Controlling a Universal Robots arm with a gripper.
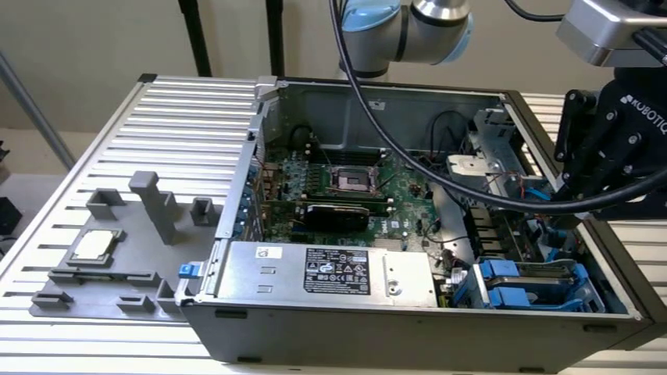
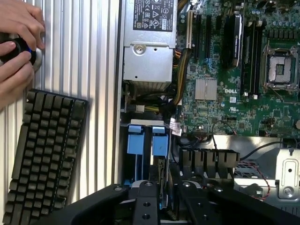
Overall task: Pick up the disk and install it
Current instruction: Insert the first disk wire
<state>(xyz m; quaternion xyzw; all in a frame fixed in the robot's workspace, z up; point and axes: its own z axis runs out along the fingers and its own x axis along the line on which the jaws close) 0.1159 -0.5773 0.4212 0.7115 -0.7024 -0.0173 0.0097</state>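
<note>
Ribbed desk [image 1: 177, 109]: open PC case [image 1: 417, 336], power supply [image 1: 312, 269], motherboard [image 1: 333, 187], chip [image 1: 94, 246] on grey fixture [image 1: 156, 203], keyboard [image 2: 44, 154] beside hands [image 2: 18, 23]. Black cable [image 1: 408, 158] crosses the case. Blue-framed disk [image 2: 159, 143] sits in corner bay [image 1: 573, 297], just below tool [image 2: 164, 206]; tool's state cannot be told.

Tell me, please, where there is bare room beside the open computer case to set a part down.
The ribbed table is bare behind the grey fixture, at the exterior view's left of the case. A narrow strip runs between keyboard and case. Inside the case, boards, cables and blue carriers crowd everything.
</note>
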